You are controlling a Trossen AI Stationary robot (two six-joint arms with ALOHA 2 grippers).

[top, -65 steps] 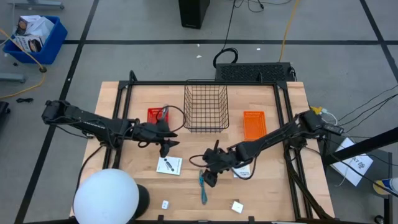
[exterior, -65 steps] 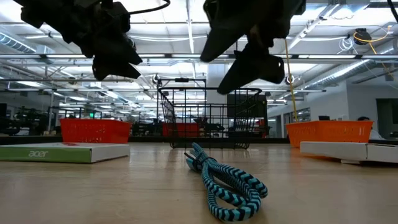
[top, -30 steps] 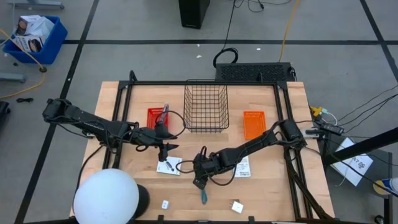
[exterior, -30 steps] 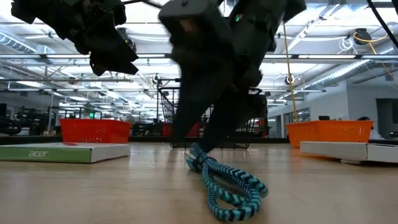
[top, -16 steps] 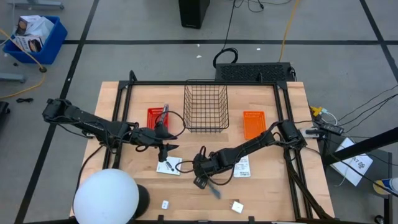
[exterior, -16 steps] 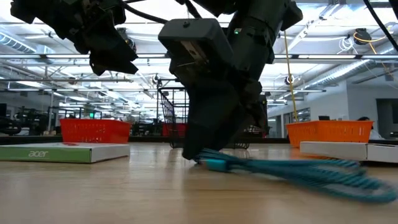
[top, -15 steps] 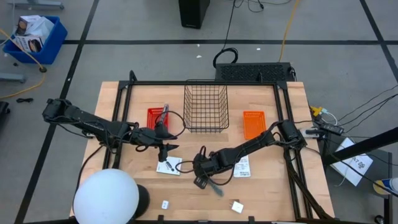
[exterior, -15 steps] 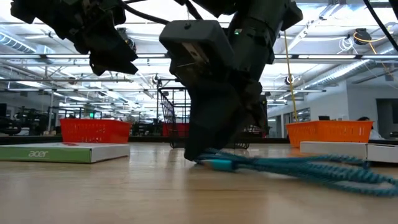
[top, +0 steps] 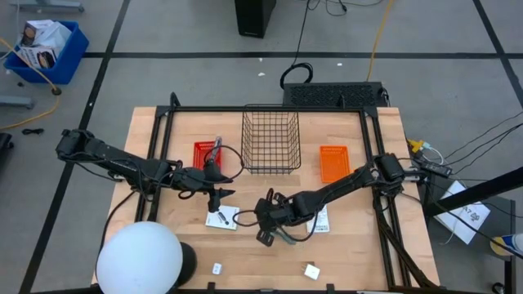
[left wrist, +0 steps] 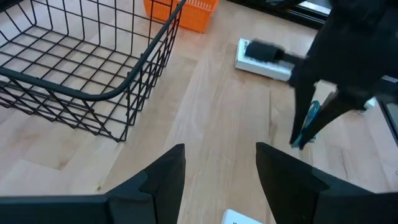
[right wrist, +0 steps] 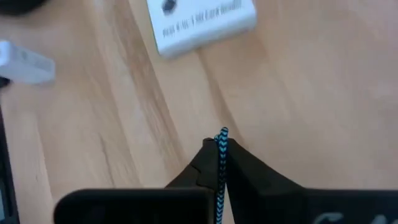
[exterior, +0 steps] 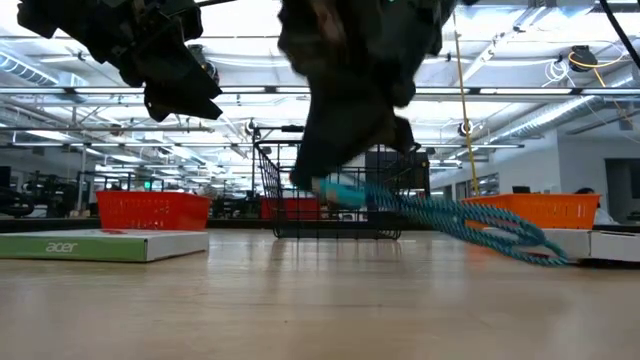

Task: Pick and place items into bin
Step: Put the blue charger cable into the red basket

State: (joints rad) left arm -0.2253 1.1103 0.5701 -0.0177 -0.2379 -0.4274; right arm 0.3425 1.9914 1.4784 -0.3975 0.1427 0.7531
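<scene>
My right gripper (top: 267,229) pinched closed, raised above mid-table. My left gripper (top: 217,194) half open, hovering left of it.

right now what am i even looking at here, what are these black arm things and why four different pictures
These are two robot arms at a wooden table, each ending in a two-finger gripper. One picture looks straight down from above, one looks level across the tabletop, and two come from cameras on the arms' wrists.

On the table stand a wire basket, a red bin and an orange bin, with white cards and two tiny white blocks lying nearer the front edge.

The right gripper is shut on a teal braided cord, lifted clear of the table; the low view shows it dangling. The left gripper hangs open above a card, holding nothing.
</scene>
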